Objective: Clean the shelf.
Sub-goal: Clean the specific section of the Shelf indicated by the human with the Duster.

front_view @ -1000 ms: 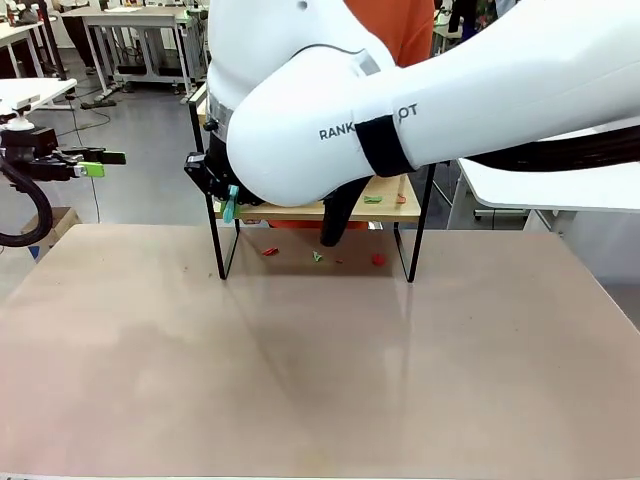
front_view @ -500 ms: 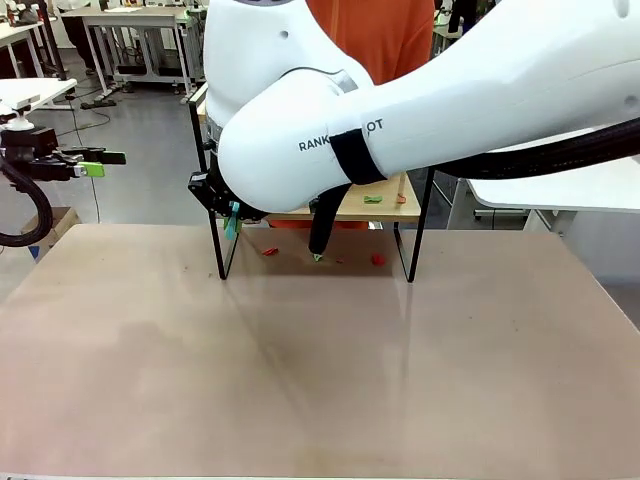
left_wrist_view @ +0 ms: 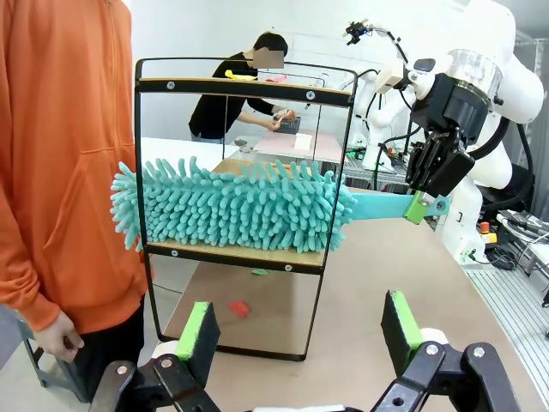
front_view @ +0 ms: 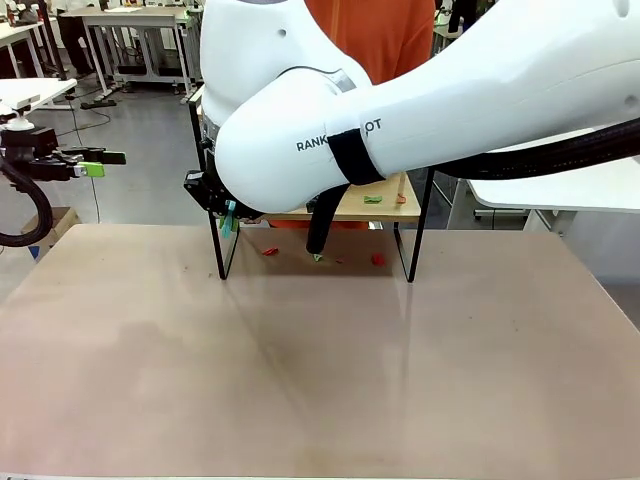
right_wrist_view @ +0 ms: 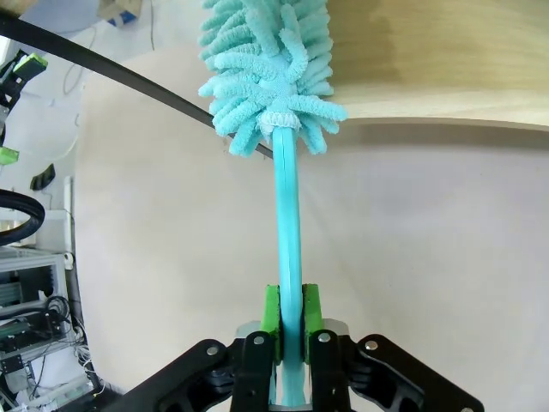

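Two grippers, one at work. Off the left edge of the tan table (front_view: 300, 380), the black left gripper with green pads (front_view: 98, 163) hangs with its jaws spread and nothing between them, parked clear, I judge, so the other arm has room. At the middle of the far edge stands the two-tier shelf of light wooden boards in a thin black frame (front_view: 390, 210). The right gripper (front_view: 226, 207) is clamped on the flat stalk of a fluffy teal microfibre duster (left_wrist_view: 232, 206). The duster lies crosswise over the left end of the lower board, likely to sweep litter off. Small red and green scraps (front_view: 377, 259) lie on the table beneath, and a green scrap (front_view: 372, 199) sits at that board's right end.
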Available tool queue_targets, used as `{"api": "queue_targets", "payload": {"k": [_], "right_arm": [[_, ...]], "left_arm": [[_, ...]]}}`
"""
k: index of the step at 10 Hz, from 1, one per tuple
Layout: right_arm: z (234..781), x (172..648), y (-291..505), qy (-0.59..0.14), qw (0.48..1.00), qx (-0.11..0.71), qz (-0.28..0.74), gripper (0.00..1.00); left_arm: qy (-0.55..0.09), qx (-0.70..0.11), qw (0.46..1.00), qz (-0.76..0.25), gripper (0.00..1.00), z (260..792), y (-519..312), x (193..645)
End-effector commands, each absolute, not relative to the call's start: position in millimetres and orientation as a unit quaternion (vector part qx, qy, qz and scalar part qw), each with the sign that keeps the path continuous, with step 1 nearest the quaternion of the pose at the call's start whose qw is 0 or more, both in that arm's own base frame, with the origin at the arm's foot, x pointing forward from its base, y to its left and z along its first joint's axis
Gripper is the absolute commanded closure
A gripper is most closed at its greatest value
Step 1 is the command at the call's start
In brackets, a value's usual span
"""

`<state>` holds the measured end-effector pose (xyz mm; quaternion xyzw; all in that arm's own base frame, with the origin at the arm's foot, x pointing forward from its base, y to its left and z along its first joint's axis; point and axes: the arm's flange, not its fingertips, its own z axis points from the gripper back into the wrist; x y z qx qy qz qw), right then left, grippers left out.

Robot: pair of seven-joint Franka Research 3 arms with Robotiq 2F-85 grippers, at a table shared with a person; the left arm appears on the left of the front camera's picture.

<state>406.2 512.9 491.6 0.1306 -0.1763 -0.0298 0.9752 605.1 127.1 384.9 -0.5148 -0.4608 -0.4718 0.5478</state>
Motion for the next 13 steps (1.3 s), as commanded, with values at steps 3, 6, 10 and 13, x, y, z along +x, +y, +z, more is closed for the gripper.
{"api": "queue_targets", "payload": {"k": [3, 6, 10, 13], "right_arm": [[497, 414, 455, -0.143, 0.977, 0.148, -0.047, 0.87], [492, 425, 401, -0.103, 0.983, 0.145, -0.046, 0.87], [487, 424, 336, -0.093, 0.984, 0.126, -0.088, 0.87], [486, 414, 286, -0.082, 0.984, 0.103, -0.124, 0.87]], "left_arm": [[-0.462, -0.510, 0.544, -0.479, 0.00, 385, 128, 604], [-0.462, -0.510, 0.544, -0.479, 0.00, 385, 128, 604], [-0.462, -0.510, 0.544, -0.479, 0.00, 385, 128, 604], [-0.462, -0.510, 0.544, -0.479, 0.00, 385, 128, 604]]}}
